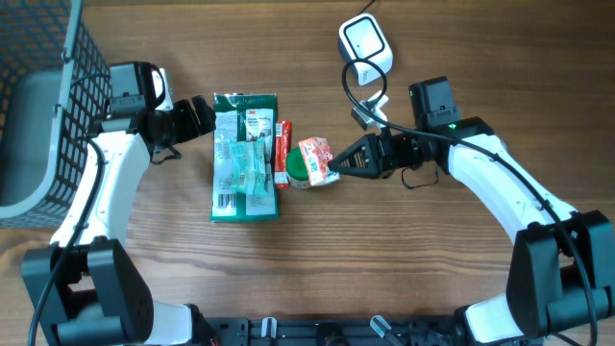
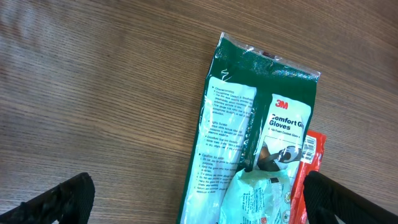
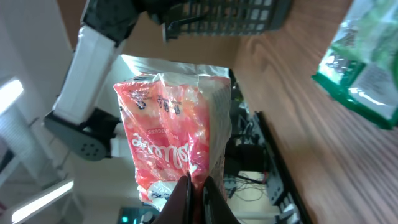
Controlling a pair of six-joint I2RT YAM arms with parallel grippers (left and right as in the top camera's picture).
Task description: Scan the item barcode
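My right gripper (image 1: pixel 338 161) is shut on the edge of a pink-and-white snack packet (image 1: pixel 315 159), held well above the table's middle. In the right wrist view the packet (image 3: pixel 168 124) stands up from the closed right gripper (image 3: pixel 194 186), and no barcode shows on this face. A white barcode scanner (image 1: pixel 365 43) sits at the back, behind the right arm. Over the top end of a green gloves pack (image 1: pixel 244 154) hovers my left gripper (image 1: pixel 204 115), open. Seen from the left wrist, the gloves pack (image 2: pixel 249 124) lies below the wide left gripper (image 2: pixel 202 202), untouched.
A thin red stick packet (image 1: pixel 282 152) lies along the gloves pack's right edge, with a green round item (image 1: pixel 298 171) beside it under the held packet. A dark wire basket (image 1: pixel 58 96) stands at the far left. The scanner's cable (image 1: pixel 370 96) runs off toward the back.
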